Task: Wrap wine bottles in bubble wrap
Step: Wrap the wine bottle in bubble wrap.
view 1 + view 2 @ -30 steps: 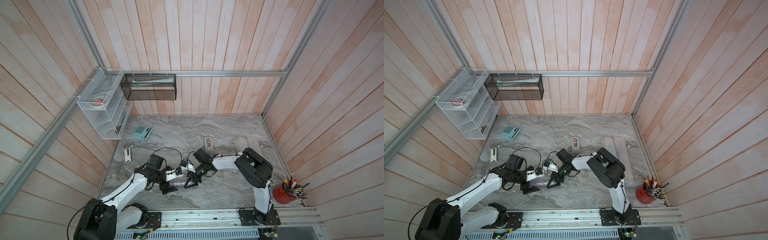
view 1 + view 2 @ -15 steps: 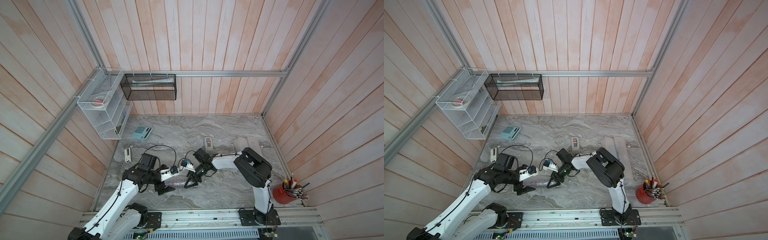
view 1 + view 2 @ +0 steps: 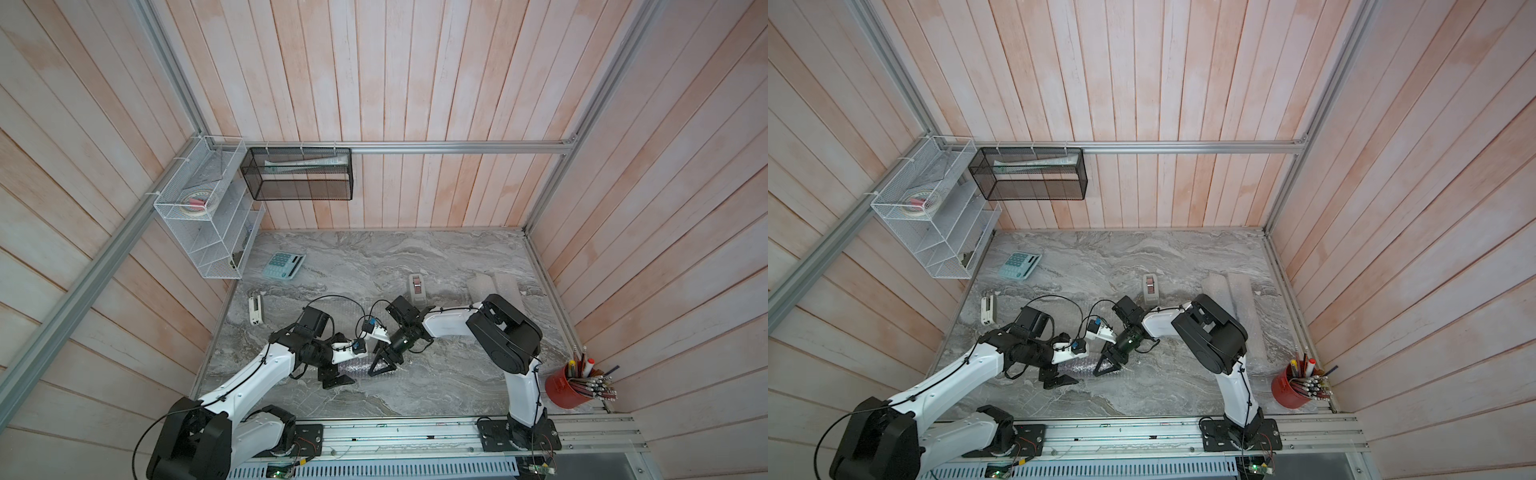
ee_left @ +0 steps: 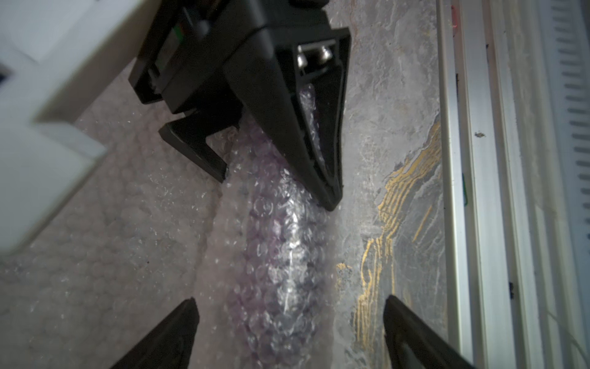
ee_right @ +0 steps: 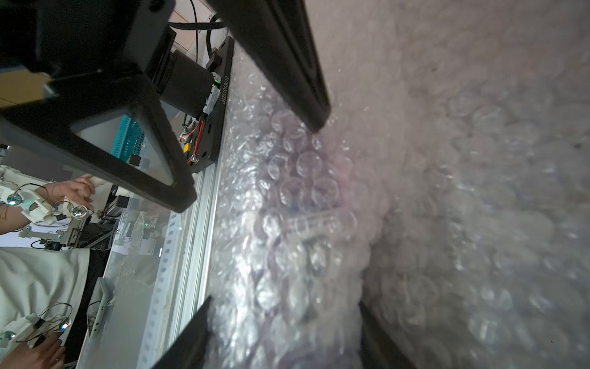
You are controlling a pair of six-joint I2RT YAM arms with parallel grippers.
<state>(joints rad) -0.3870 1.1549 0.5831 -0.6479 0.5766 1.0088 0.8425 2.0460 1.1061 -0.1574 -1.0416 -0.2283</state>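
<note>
A purple wine bottle lies rolled in bubble wrap (image 3: 358,368) (image 3: 1081,368) near the table's front, dim purple through the bubbles (image 4: 281,271) (image 5: 297,223). My left gripper (image 3: 337,376) (image 3: 1061,377) (image 4: 289,306) is open, its fingers straddling the roll's left end with a gap on each side. My right gripper (image 3: 382,365) (image 3: 1106,368) (image 5: 284,306) is shut on the roll's right end, with a finger pressed against each side. The loose flat part of the sheet (image 4: 111,223) (image 3: 349,316) spreads behind the roll. Other bottles are out of view.
Two rolled bubble-wrap tubes (image 3: 482,286) (image 3: 505,286) lie at the back right. A grey tape dispenser (image 3: 417,286), a calculator (image 3: 283,266) and a stapler (image 3: 255,309) sit further back. A red pen cup (image 3: 571,382) stands front right. The front rail (image 4: 463,191) runs close by the roll.
My left arm drew back to the left half a second ago and has returned over the roll's left end. The right gripper has held still on the roll.
</note>
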